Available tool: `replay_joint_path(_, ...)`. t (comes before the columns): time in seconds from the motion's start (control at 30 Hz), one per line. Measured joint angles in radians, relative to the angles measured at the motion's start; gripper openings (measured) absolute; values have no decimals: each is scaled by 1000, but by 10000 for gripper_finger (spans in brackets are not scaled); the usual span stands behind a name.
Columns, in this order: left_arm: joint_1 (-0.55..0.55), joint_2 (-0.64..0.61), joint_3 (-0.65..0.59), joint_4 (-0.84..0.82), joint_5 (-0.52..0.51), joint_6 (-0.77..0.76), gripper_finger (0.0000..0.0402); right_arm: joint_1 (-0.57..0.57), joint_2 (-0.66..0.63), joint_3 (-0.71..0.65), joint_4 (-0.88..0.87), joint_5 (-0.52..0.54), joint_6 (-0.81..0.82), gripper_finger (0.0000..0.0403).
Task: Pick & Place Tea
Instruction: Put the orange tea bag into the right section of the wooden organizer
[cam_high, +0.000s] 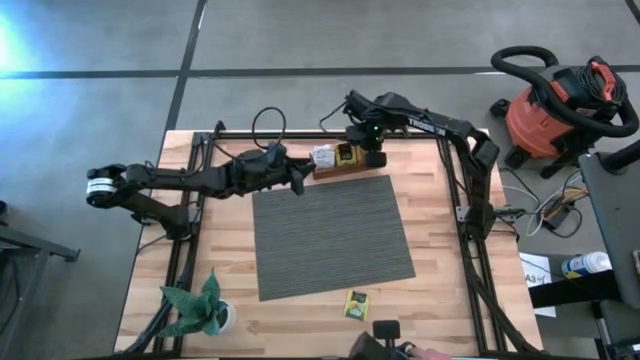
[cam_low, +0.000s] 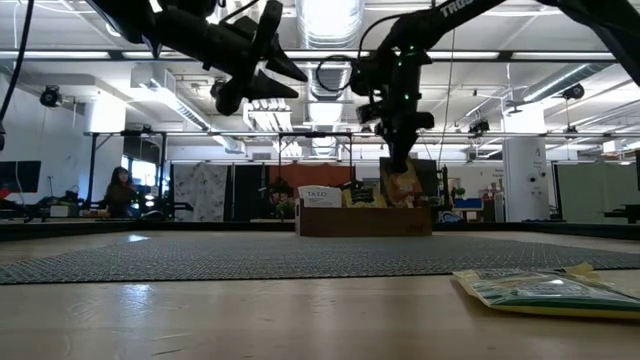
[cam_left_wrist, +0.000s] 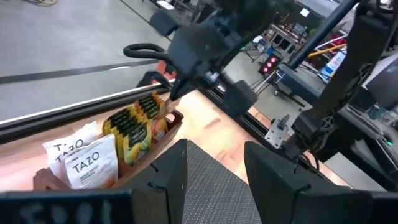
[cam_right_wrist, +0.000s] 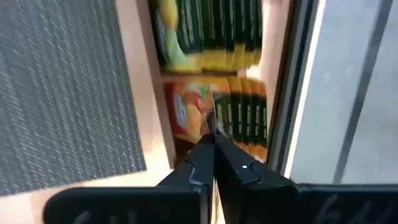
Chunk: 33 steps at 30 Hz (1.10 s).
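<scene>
A brown open box (cam_high: 335, 162) of upright tea packets stands at the grey mat's (cam_high: 330, 235) far edge. White packets (cam_left_wrist: 87, 163) fill its left end, green-yellow (cam_left_wrist: 134, 124) and orange-red ones its right end. My right gripper (cam_right_wrist: 214, 146) points down into the box's right end, shut on an orange-red packet (cam_right_wrist: 189, 115). My left gripper (cam_left_wrist: 211, 168) is open and empty, raised above the mat's far left corner (cam_high: 298, 180). One green-yellow packet (cam_high: 357, 303) lies flat on the table by the mat's near edge. My right gripper pinches the top edge (cam_right_wrist: 212, 121) of an orange-red packet between its two fingers. The fingers come from above, pointing down. The packet stands upright (cam_low: 402, 185), its lower part still in the box among the other packets.
A small potted plant (cam_high: 200, 312) stands at the table's near left corner. A black frame (cam_high: 465, 200) runs round the table's edges. A red shop vacuum (cam_high: 555, 110) stands on the floor beyond the right side. A person (cam_low: 118, 190) sits far back in the room.
</scene>
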Motion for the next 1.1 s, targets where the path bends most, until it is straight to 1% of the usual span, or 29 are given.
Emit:
replay_joint_path(0.1,13,0,0,-6,20,0,151,-7,-18,0,20,-78,40,8)
replay_joint_path(0.17,19,-1,0,-13,23,0,151,-9,-18,0,32,-100,52,8)
replay_joint_path(0.33,25,-1,0,-19,44,-2,151,-17,-8,0,41,-107,47,8)
replay_joint_path(0.63,25,-1,0,-46,45,-21,151,-49,-8,0,38,-113,36,8)
replay_joint_path(0.77,25,-1,0,-48,45,-35,151,-70,-8,-1,39,-182,38,8)
replay_joint_path(1.1,25,-1,0,-58,45,-42,151,-90,22,-33,45,-225,20,8)
